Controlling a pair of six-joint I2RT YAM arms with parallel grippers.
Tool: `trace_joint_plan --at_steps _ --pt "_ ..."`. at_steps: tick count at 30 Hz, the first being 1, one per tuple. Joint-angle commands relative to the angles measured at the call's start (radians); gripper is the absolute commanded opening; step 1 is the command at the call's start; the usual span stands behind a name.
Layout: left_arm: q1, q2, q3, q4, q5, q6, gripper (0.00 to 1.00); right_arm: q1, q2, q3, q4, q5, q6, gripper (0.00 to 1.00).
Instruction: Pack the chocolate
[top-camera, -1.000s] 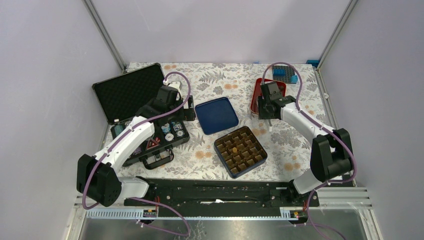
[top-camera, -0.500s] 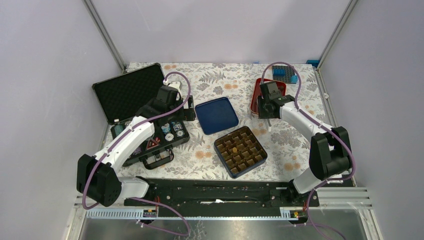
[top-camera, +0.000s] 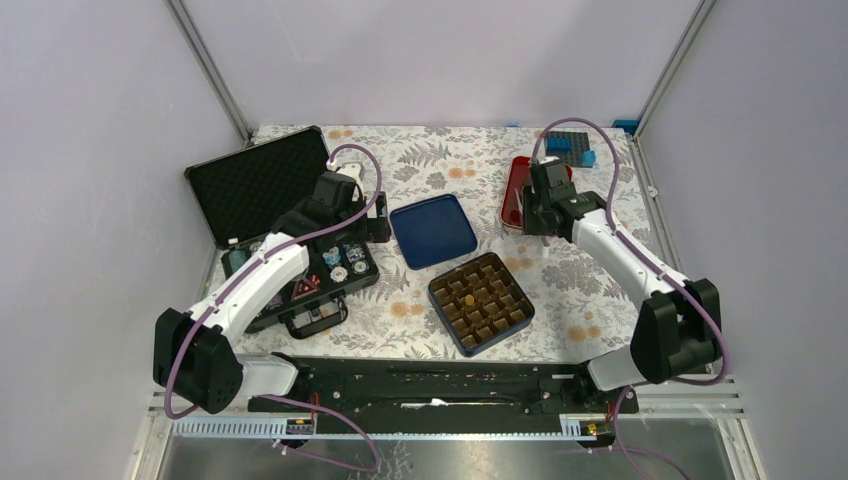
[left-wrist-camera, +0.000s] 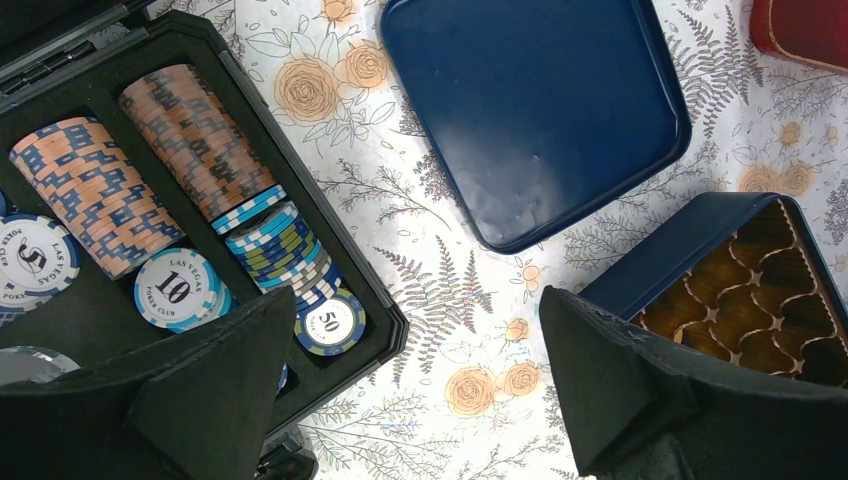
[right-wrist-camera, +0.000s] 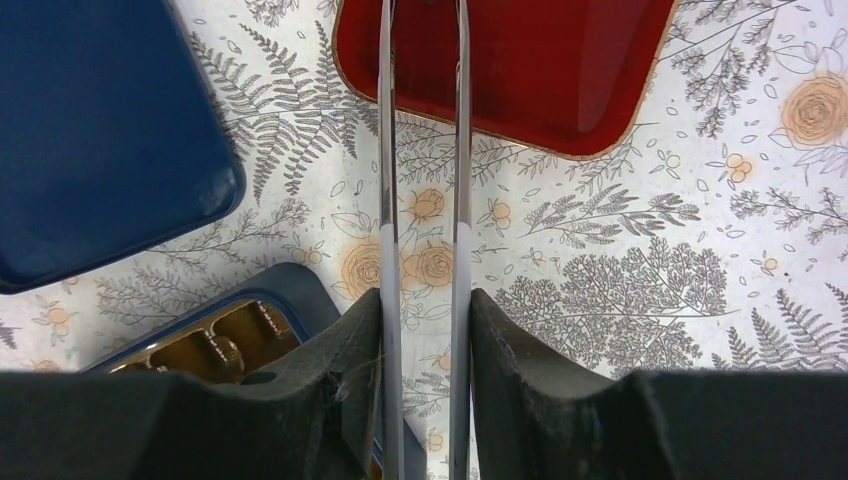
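My right gripper (right-wrist-camera: 425, 300) is shut on metal tongs (right-wrist-camera: 388, 150). Its two thin arms reach forward over the rim of the red tray (right-wrist-camera: 540, 70), and their tips run off the top of the right wrist view. From above, this gripper (top-camera: 535, 218) hangs at the tray's (top-camera: 510, 195) near side. The chocolate does not show plainly in any view. The blue box with its brown grid insert (top-camera: 480, 303) lies open, one small tan round piece (top-camera: 466, 299) in a cell. My left gripper (left-wrist-camera: 420, 380) is open and empty, above the tablecloth between the chip case and the box (left-wrist-camera: 760, 290).
The blue lid (top-camera: 433, 230) lies flat between the case and the red tray. A black case of poker chips (top-camera: 300, 265) stands open at the left, chip stacks (left-wrist-camera: 190, 130) inside. Blue toy bricks (top-camera: 570, 148) sit at the back right corner.
The right arm has swung its elbow out to the right and the wrist has risen slightly. Its jaws have narrowed a little on the tongs. The left arm has not moved.
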Motion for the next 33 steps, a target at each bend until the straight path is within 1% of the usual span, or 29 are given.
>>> trace_joint_plan --at_steps 1,5,8,15,18,22,27,30,33 --pt "0.003 -0.035 -0.006 0.028 -0.007 0.02 0.99 -0.002 -0.086 0.04 -0.036 0.013 0.02 0.15" --pt "0.003 -0.038 -0.022 0.038 -0.009 0.026 0.99 -0.003 -0.133 0.047 -0.079 0.028 0.022 0.15" --pt "0.002 -0.036 -0.025 0.038 -0.01 0.025 0.99 -0.003 -0.174 0.068 -0.139 0.005 0.022 0.15" --pt "0.003 -0.035 -0.013 0.038 -0.01 0.02 0.99 0.001 -0.294 0.103 -0.324 -0.128 0.034 0.15" --pt "0.003 -0.027 0.002 0.038 -0.01 0.019 0.99 0.016 -0.343 0.118 -0.395 -0.215 0.035 0.15" --pt "0.003 -0.022 0.017 0.038 -0.008 0.019 0.99 0.079 -0.387 0.14 -0.466 -0.295 0.039 0.16" --pt "0.003 -0.006 0.046 0.023 -0.013 0.017 0.99 0.169 -0.392 0.118 -0.574 -0.312 0.042 0.18" --pt "0.003 -0.014 0.052 0.021 -0.014 0.011 0.99 0.224 -0.4 0.079 -0.592 -0.308 0.051 0.18" --pt "0.003 -0.023 0.049 0.022 -0.021 0.007 0.99 0.239 -0.408 0.054 -0.601 -0.305 0.053 0.18"
